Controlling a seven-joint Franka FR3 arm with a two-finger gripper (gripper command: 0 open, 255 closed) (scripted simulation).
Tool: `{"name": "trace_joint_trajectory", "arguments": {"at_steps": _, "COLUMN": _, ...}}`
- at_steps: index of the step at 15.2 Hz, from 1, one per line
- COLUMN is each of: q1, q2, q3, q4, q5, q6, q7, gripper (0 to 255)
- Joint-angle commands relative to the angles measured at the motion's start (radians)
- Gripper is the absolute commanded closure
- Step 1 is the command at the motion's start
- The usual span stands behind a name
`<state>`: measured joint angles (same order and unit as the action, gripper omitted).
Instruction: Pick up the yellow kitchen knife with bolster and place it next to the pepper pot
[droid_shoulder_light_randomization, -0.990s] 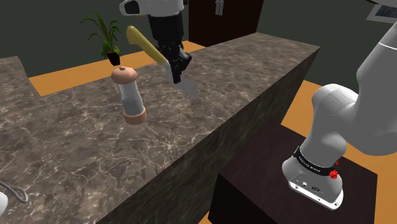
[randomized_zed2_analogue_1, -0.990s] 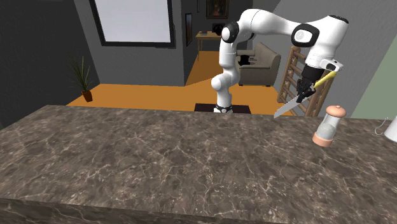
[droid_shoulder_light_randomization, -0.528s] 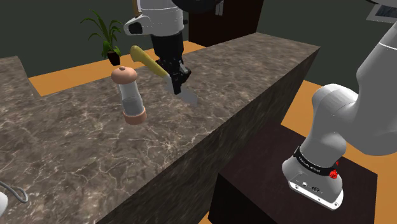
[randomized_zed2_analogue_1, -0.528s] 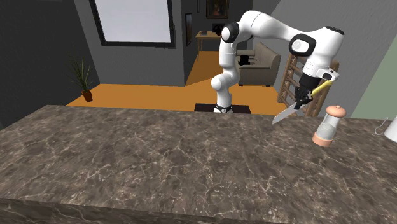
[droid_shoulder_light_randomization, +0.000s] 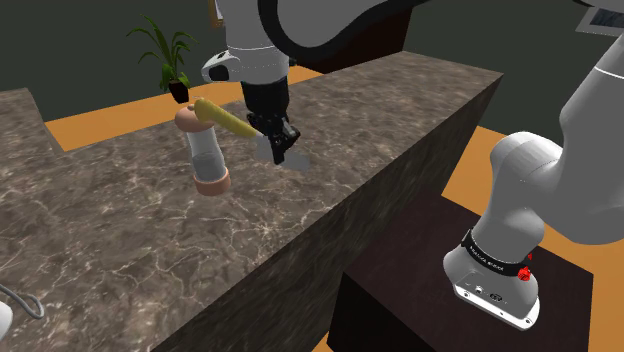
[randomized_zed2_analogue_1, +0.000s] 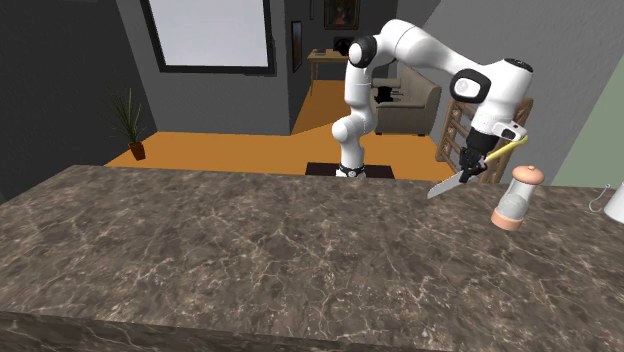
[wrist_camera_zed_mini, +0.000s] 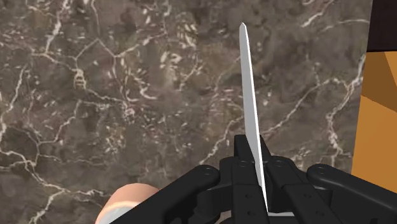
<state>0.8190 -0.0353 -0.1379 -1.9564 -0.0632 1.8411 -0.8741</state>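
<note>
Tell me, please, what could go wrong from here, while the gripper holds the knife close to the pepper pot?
1. The knife has its yellow handle close to the top of the upright pepper pot; a swing or descent could tip the pot over.
2. The knife hangs tilted, blade tip lowest, above the counter; the tip may strike first and twist the knife in the gripper, which clasps it near the thin blade.

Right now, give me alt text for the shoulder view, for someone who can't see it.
A black gripper holds a yellow-handled knife over a dark marbled counter, blade slanting down, handle toward an upright pepper pot close beside it. The white arm's base sits at lower right; a potted plant stands beyond the counter.
</note>
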Motion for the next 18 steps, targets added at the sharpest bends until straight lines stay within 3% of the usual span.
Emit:
{"name": "trace_joint_trajectory", "arguments": {"at_steps": 1, "q1": -0.001, "q2": 0.007, "q3": -0.001, "q4": -0.026, "q5": -0.001, "q6": 0.025, "q7": 0.003, "gripper": 255}}
{"name": "trace_joint_trajectory", "arguments": {"at_steps": 8, "q1": -0.002, "q2": 0.031, "q3": -0.002, "q4": -0.093, "q5": 0.0, "q6": 0.116, "q7": 0.006, "gripper": 255}}
{"name": "trace_joint_trajectory", "arguments": {"at_steps": 16, "q1": -0.002, "q2": 0.033, "q3": -0.002, "q4": -0.097, "q5": 0.0, "q6": 0.122, "q7": 0.006, "gripper": 255}}
{"name": "trace_joint_trajectory", "arguments": {"at_steps": 17, "q1": -0.002, "q2": 0.033, "q3": -0.002, "q4": -0.097, "q5": 0.0, "q6": 0.122, "q7": 0.006, "gripper": 0}}
{"name": "trace_joint_trajectory", "arguments": {"at_steps": 18, "q1": -0.002, "q2": 0.033, "q3": -0.002, "q4": -0.096, "q5": 0.0, "q6": 0.122, "q7": 0.006, "gripper": 0}}
